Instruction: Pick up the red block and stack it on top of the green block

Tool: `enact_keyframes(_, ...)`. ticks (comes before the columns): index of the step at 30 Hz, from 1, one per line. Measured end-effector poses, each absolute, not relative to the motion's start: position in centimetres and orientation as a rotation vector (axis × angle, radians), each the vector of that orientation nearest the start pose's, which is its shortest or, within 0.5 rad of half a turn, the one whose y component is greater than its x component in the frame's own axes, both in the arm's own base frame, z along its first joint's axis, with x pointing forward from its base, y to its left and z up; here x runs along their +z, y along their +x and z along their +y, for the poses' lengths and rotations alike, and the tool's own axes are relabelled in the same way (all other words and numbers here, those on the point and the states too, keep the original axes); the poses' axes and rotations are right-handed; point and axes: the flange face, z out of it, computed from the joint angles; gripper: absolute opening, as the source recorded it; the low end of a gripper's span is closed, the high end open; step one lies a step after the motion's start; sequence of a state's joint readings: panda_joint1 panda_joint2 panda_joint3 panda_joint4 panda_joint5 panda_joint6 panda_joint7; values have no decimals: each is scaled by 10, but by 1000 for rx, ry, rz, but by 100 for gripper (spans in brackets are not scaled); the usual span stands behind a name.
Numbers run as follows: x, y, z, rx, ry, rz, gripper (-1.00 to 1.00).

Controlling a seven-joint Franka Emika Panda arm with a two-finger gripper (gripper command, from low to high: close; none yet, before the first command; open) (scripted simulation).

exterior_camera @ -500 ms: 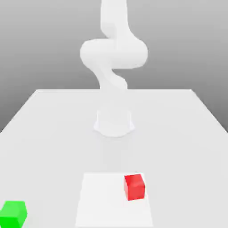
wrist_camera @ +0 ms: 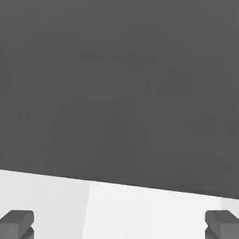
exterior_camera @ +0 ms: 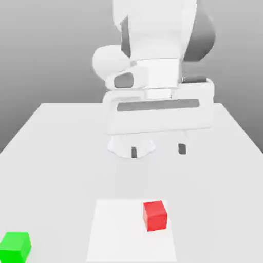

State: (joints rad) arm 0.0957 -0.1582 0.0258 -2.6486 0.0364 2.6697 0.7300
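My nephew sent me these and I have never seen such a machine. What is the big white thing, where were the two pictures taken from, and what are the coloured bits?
The big white thing is a simulated robot arm. Its pincer hangs open above the pale table, holding nothing. One picture comes from a camera off the arm. The other comes from a camera on the hand, where the dark fingertips show at the corners. On the table, apart from each other, sit a small matte bright red cube on a lighter patch and a small matte bright green cube.

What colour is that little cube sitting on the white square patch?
Bright red; the red block shows best in the exterior view.
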Motion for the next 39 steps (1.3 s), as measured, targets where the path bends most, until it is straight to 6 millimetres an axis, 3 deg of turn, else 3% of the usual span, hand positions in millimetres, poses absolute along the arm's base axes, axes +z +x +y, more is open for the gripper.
enact_keyframes(5, 216, 395, 60, -27, -2995, 915, 0)
enact_keyframes(11, 151, 390, 59, 0, -3005, 918, 0)
enact_keyframes(12, 145, 389, 59, 0, -3005, 918, -100)
enact_keyframes(19, 147, 389, 59, 0, -3005, 918, -100)
enact_keyframes(25, 201, 390, 59, 0, -3005, 918, -100)
enact_keyframes(33, 219, 445, -43, 19, -3001, 903, -100)
enact_keyframes(39, 229, 472, -139, 18, -3010, 863, -100)
